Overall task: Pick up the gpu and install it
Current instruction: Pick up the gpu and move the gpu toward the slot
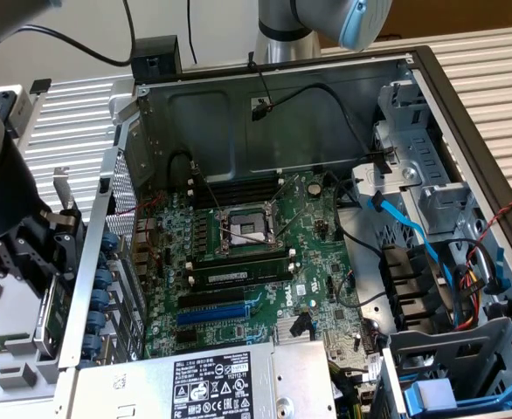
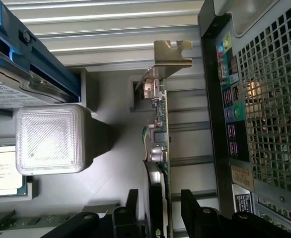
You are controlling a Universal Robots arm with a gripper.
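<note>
Straddles upright gpu [image 2: 160, 141] with gripper [image 2: 159, 194] parted wide, nothing clamped; sits 9 o'clock of computer case [image 1: 265, 113], exterior view.

Matte black gripper [image 2: 160, 218]; silver arm tube [image 1: 278, 39]; light-blue joint cap [image 1: 358, 24].

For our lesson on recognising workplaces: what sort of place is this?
Probably a robotics lab bench set up for PC assembly: an open computer case with its green motherboard exposed, and a robot arm standing by it.
</note>
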